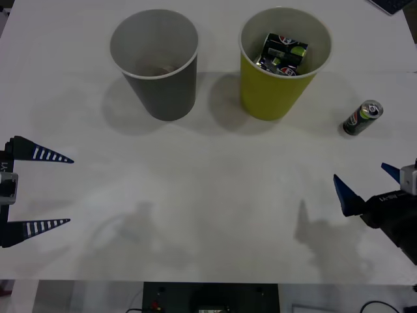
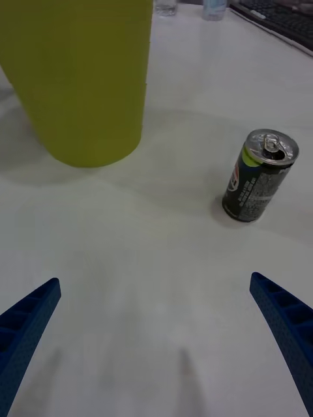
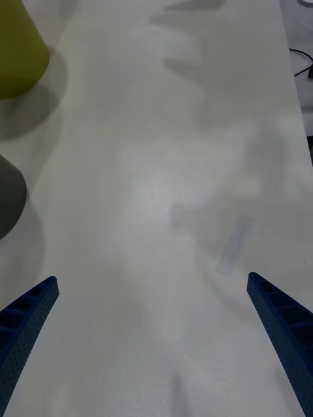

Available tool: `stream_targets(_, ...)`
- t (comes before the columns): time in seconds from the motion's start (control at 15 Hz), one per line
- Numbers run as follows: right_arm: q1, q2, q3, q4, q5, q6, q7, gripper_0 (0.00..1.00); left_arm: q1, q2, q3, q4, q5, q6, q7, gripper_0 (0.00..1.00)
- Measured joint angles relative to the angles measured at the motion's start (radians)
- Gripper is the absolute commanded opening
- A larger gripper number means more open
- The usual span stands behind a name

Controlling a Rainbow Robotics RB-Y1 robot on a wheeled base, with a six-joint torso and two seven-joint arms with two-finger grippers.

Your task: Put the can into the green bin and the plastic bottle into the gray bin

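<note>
- Right claw (image 1: 368,186) hovers low over the bench (image 1: 208,215), fingers spread wide, gripping nothing.
- The can (image 2: 259,176) stands upright just ahead of it, apart from both fingers.
- Green bin (image 1: 283,62) sits left of the can with crushed cans inside; gray bin (image 1: 156,62) stands beside it.
- Left claw (image 1: 39,191) waits released at the bench's left edge.

A lab or office bench by the look of what's around me, my plain white table (image 1: 208,215), a dark keyboard (image 2: 280,23) at its far edge, cables (image 1: 381,306) trailing on the floor below my front edge
</note>
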Motion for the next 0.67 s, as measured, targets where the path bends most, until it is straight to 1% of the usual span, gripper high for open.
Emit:
stream_targets(0.13,-0.071,0.035,0.082,0.076,0.063,0.047,-0.106,1.0,0.0,0.0,0.0,0.0,0.0,0.0,0.0,1.0)
stream_targets(0.27,-0.128,0.072,0.133,0.157,0.111,0.068,-0.192,1.0,0.0,0.0,0.0,0.0,0.0,0.0,0.0,1.0)
stream_targets(0.47,-0.183,0.122,0.156,0.258,0.175,0.079,-0.317,1.0,0.0,0.0,0.0,0.0,0.0,0.0,0.0,1.0)
stream_targets(0.67,-0.212,0.155,0.16,0.326,0.211,0.089,-0.432,1.0,0.0,0.0,0.0,0.0,0.0,0.0,0.0,1.0)
